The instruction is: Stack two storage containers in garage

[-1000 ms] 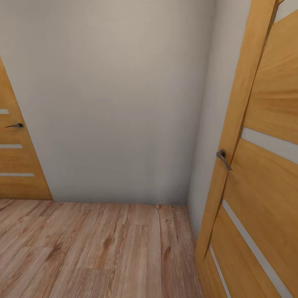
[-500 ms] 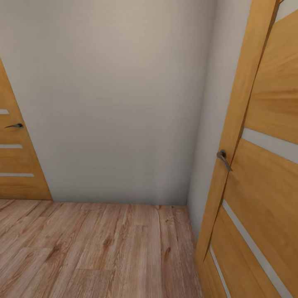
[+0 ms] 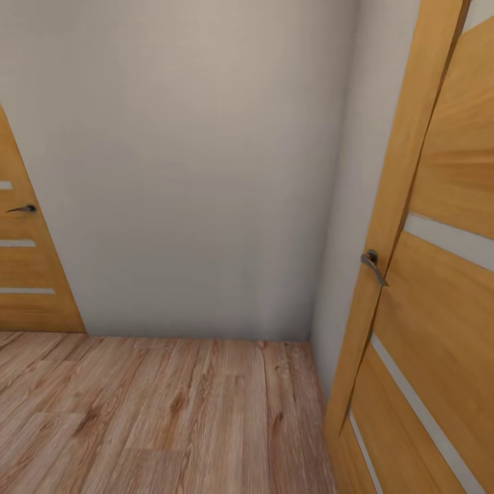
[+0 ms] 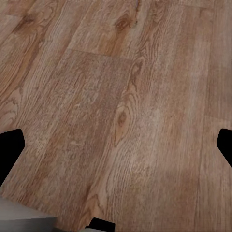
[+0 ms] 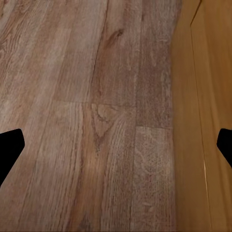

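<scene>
I am in transit facing a pale grey wall [image 3: 192,165], both pincers spread and empty; next, locate the containers.

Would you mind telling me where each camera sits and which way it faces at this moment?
Head view: on the robot's head, facing a pale wall corner with a wooden door at right, another door at left.
Left wrist view: on the left arm, looking down at the wood-plank floor; the left gripper shows as dark fingertips at the frame's edges.
Right wrist view: on the right arm, looking down at floor beside the door; right gripper fingertips likewise.
All views share the plank floor.
</scene>
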Tool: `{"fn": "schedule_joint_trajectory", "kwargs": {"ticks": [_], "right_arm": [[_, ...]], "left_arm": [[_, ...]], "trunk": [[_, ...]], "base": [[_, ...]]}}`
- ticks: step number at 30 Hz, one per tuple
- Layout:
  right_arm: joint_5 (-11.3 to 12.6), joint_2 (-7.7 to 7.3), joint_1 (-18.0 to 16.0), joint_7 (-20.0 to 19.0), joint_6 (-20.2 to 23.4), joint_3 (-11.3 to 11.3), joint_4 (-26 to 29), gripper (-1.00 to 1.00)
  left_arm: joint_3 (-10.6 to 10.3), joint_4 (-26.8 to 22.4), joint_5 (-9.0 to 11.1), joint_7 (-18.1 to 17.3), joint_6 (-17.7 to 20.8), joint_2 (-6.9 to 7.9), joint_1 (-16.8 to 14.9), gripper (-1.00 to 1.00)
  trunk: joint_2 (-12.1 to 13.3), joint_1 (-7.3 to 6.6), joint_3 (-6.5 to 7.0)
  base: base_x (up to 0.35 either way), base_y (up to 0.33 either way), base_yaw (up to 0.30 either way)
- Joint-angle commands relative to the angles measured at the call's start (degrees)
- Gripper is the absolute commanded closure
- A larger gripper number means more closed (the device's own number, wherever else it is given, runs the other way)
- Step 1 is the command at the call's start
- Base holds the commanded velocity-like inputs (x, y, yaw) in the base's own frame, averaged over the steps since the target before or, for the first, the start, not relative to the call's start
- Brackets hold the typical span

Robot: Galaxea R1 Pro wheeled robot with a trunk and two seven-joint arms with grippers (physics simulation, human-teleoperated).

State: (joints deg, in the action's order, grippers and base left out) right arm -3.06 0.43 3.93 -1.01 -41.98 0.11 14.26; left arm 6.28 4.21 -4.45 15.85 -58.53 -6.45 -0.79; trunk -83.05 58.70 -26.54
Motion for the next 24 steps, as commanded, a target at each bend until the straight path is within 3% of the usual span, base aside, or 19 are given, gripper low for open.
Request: {"fn": "schedule_joint_trajectory", "kwargs": {"ticks": [1, 14, 24], "right_arm": [[-0.29, 0.01, 0.03, 0.01, -0.04, -0.11, 0.09, -1.0], [-0.28, 0.01, 0.03, 0.05, -0.03, -0.11, 0.07, -1.0], [-0.29, 0.01, 0.03, 0.06, -0.03, -0.11, 0.08, -1.0]], "left_arm": [[0.46, 0.19, -0.48, 0.14, -0.27, 0.02, -0.08, -1.0], [0.47, 0.19, -0.47, 0.14, -0.27, 0.03, -0.08, -1.0], [0.48, 0.19, -0.49, 0.14, -0.27, 0.03, -0.08, -1.0]], "trunk": [[-0.03, 0.02, -0.05], [-0.03, 0.02, -0.05], [-0.03, 0.02, -0.05]], "base": [[0.147, 0.0, 0.0], [0.025, 0.0, 0.0], [0.145, 0.0, 0.0]]}}
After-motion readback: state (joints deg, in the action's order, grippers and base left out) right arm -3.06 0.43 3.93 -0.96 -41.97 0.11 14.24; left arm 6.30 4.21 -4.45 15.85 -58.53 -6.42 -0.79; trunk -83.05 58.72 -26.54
